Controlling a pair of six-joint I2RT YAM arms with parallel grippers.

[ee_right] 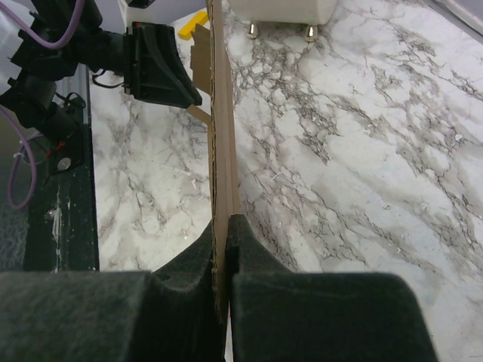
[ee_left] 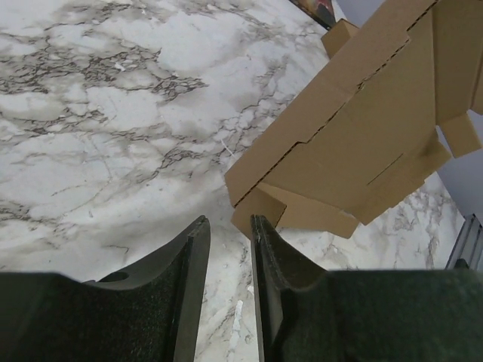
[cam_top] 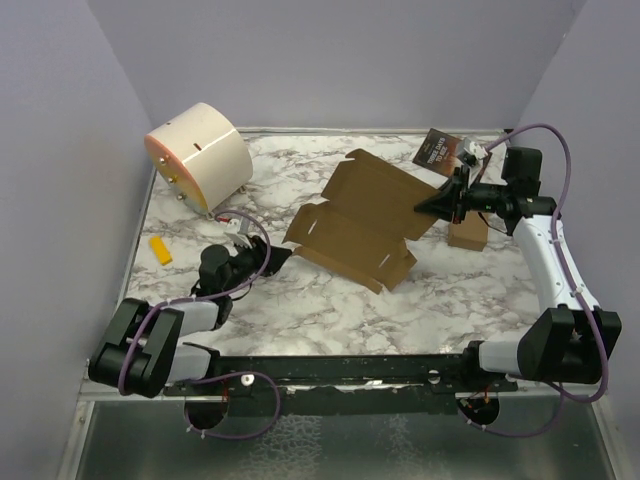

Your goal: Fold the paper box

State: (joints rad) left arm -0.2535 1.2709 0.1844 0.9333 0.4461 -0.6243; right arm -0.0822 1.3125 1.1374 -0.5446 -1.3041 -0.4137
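The paper box is a brown die-cut cardboard sheet, partly raised off the marble table in the middle, with flaps bent up. My right gripper is shut on its right edge; in the right wrist view the sheet runs edge-on between the closed fingers. My left gripper sits low at the sheet's near left corner. In the left wrist view its jaws stand a narrow gap apart with nothing between them, and a small flap of the sheet lies just past the right fingertip.
A white drum-shaped device stands at the back left. A yellow piece lies at the left edge. A dark printed booklet and a smaller brown box lie beside the right arm.
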